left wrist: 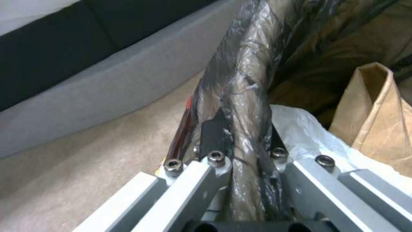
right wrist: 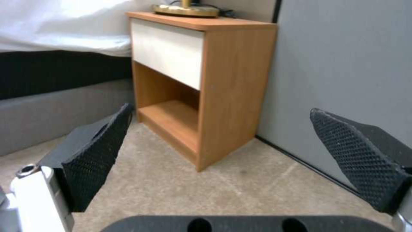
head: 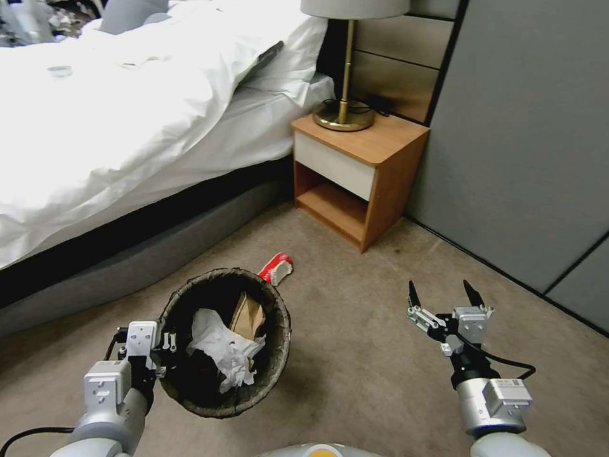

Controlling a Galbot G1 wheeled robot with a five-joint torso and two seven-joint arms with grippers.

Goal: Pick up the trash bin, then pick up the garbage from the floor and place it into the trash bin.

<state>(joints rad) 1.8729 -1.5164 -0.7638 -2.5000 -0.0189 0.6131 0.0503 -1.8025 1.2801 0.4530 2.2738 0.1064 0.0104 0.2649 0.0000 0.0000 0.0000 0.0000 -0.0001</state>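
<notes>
My left gripper (head: 166,346) is shut on the rim of the trash bin (head: 277,358), holding it tilted above the carpet at the lower left of the head view. The left wrist view shows its fingers (left wrist: 214,135) pinching the bag-wrapped rim of the trash bin (left wrist: 247,83). Inside lie a crumpled white tissue (head: 222,349) and crumpled brown paper (head: 246,314). A red-and-white snack packet (head: 276,268) lies on the floor just beyond the bin's far rim. My right gripper (head: 444,295) hangs open and empty above bare carpet at the lower right, well to the right of the packet.
A bed with white bedding (head: 127,114) and a grey base runs along the left. A wooden nightstand (head: 358,171) with a brass lamp (head: 346,95) stands beyond the packet. A grey wall (head: 526,139) closes the right side. Beige carpet lies between the arms.
</notes>
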